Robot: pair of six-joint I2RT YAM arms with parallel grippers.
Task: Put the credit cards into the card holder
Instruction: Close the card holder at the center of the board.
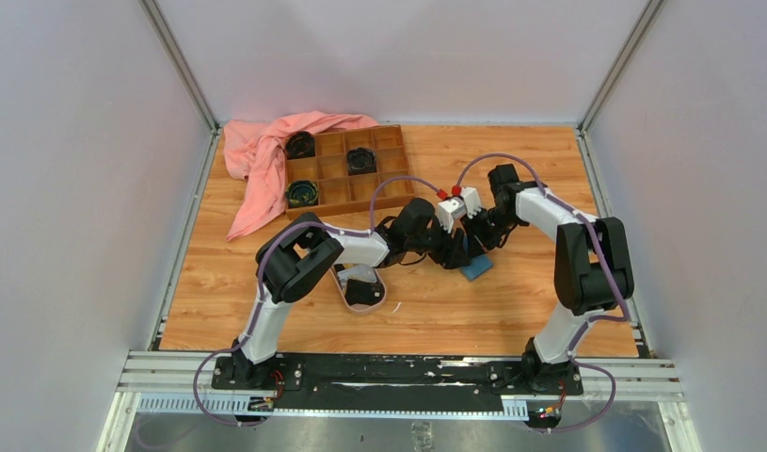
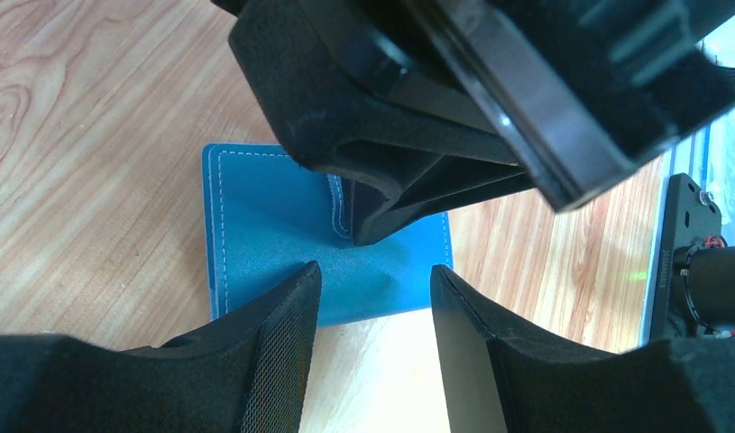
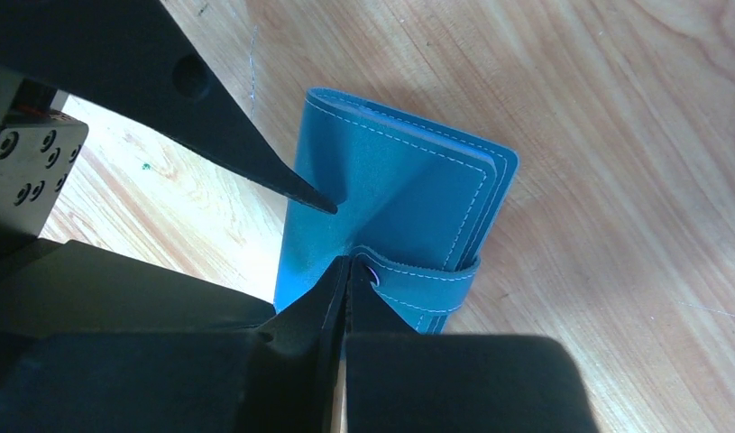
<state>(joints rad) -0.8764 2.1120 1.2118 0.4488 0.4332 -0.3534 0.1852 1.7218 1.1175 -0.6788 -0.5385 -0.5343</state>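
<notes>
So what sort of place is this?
Probably a robot test booth: plain white walls enclose a wooden table, two arms are bolted at its edge, with a blue wallet as practice prop.

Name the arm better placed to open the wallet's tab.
Right. The right end effector is shut on the tab; the left end effector is open over the wallet, holding nothing.

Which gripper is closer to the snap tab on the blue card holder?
Right. The right gripper is shut, its tips pinching the snap tab of the card holder. The left gripper is open over the holder's plain face, off the tab.
</notes>
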